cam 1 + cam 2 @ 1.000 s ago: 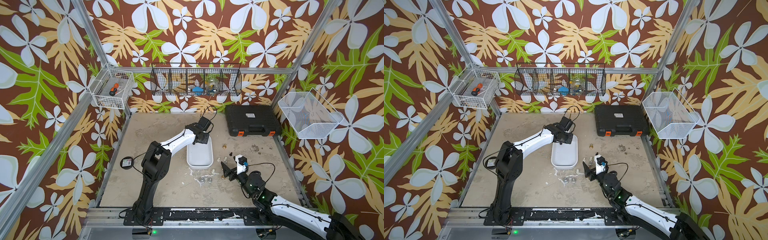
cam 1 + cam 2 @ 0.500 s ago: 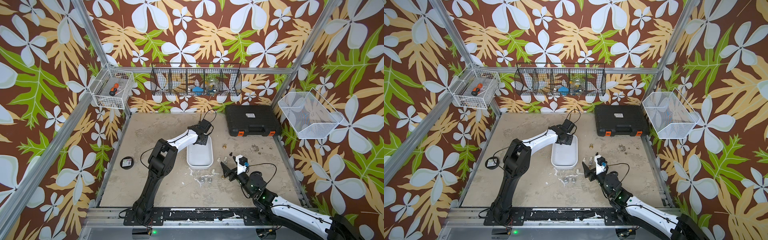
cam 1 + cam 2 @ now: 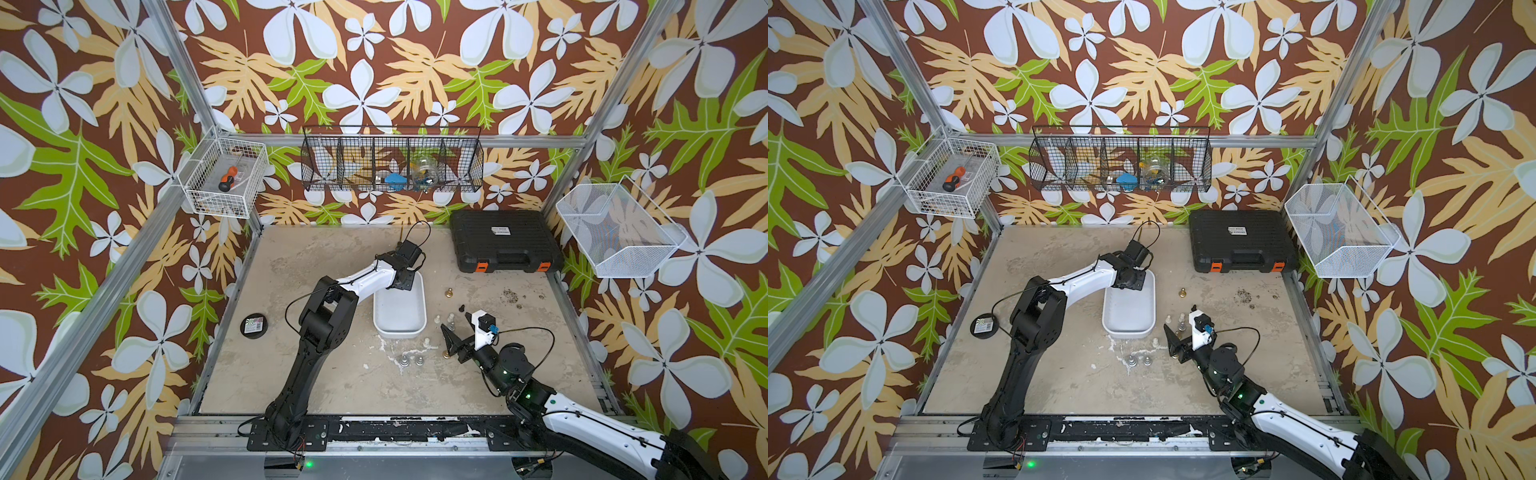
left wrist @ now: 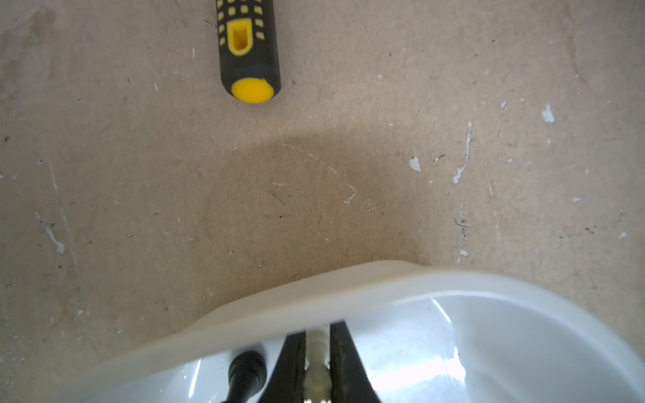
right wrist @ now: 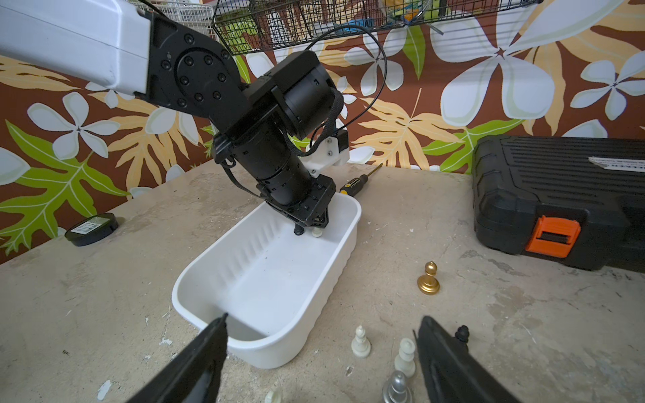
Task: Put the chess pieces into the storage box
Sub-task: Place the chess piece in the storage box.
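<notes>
– White box (image 3: 399, 330): anything in it yet?
– Barely. As far as I can see the floor is bare except at the far end, where my left gripper (image 5: 310, 226) hangs just inside the rim. Jaws are pressed onto a cream piece (image 4: 317, 349), not let go yet.
– And the dark thing next to it?
– Black piece (image 5: 298, 231), touching the outside of one jaw. I can't tell if it's caught on the gripper or standing on the box floor.
– Right side?
– Right gripper (image 5: 321, 317) is spread wide and holding nothing. It's well above the table (image 3: 340, 386) at the near end of the box, just beside the loose pieces (image 3: 437, 319).
– How many are out?
– I count at least eight, all to the right of the box or in front of it. Gold pawn (image 5: 429, 279) stands alone further back. Creams, a black and a silver sit by my right jaws. Two silvers (image 3: 404, 360) and another gold are nearer the front. They're tiny, so I may be missing one.
– So, progress?
– Early, I'd say. One about to drop, maybe two; everything else is left to fetch. Screwdriver (image 5: 354, 183) behind the box isn't part of the job.
</notes>
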You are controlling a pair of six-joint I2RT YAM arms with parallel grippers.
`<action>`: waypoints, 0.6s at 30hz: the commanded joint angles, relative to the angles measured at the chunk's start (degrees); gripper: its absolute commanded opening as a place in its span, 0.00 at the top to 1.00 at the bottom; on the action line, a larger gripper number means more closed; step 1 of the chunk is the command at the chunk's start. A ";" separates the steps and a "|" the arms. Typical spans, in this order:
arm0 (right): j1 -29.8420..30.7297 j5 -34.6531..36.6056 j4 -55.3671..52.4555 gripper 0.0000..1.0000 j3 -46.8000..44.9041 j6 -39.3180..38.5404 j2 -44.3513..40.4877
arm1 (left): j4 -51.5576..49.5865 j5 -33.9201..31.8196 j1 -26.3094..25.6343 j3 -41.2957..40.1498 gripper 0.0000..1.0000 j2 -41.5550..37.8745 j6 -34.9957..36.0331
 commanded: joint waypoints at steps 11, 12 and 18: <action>-0.04 -0.46 1.25 0.15 -0.34 0.34 -0.86 | 1.09 -0.32 0.08 -0.29 0.80 -0.02 0.50; -0.05 -0.51 1.23 0.14 -0.36 0.34 -0.89 | 1.16 -0.32 0.08 -0.29 0.78 -0.02 0.50; -0.04 -0.47 1.19 0.14 -0.24 0.34 -0.72 | 1.34 0.24 0.08 -0.55 0.74 -1.36 0.30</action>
